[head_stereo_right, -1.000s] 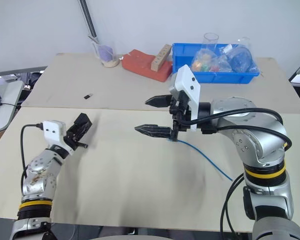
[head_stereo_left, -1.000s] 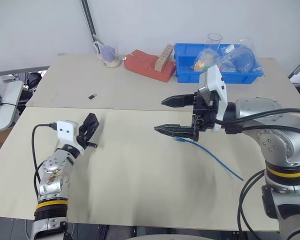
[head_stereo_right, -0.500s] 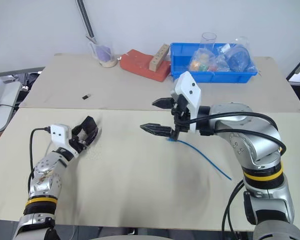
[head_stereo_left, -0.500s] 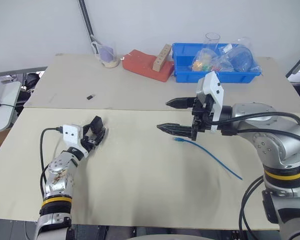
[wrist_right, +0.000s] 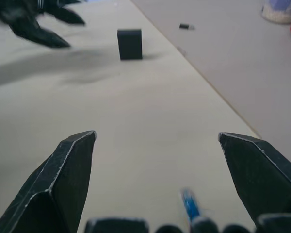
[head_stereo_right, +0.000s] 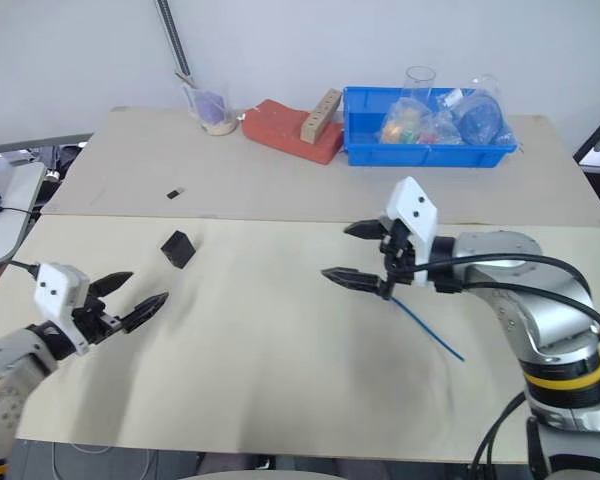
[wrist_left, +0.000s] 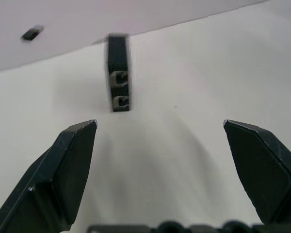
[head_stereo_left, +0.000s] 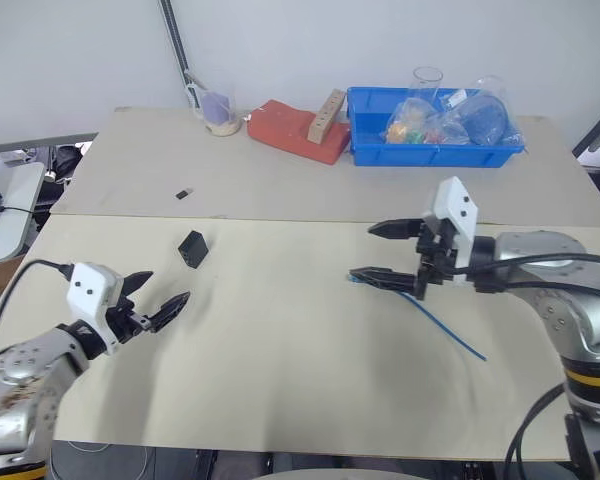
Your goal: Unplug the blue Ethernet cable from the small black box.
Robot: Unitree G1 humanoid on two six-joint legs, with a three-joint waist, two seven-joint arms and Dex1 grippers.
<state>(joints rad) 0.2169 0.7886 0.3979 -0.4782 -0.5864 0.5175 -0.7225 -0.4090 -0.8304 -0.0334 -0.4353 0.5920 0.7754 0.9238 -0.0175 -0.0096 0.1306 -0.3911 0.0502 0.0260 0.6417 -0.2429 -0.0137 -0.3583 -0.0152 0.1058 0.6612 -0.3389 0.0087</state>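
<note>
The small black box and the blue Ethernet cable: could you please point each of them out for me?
small black box (head_stereo_left: 191,248), left eye view, on its dark front face.
blue Ethernet cable (head_stereo_left: 450,332), left eye view, midway along the cord.

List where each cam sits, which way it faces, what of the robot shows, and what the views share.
Left and right eye: on the head, looking down over the table; both arms, left gripper, right gripper.
Left wrist: faces the small black box; own fingers.
Right wrist: faces across the table; blue Ethernet cable below.
Shared: the box appears in all four.
</note>
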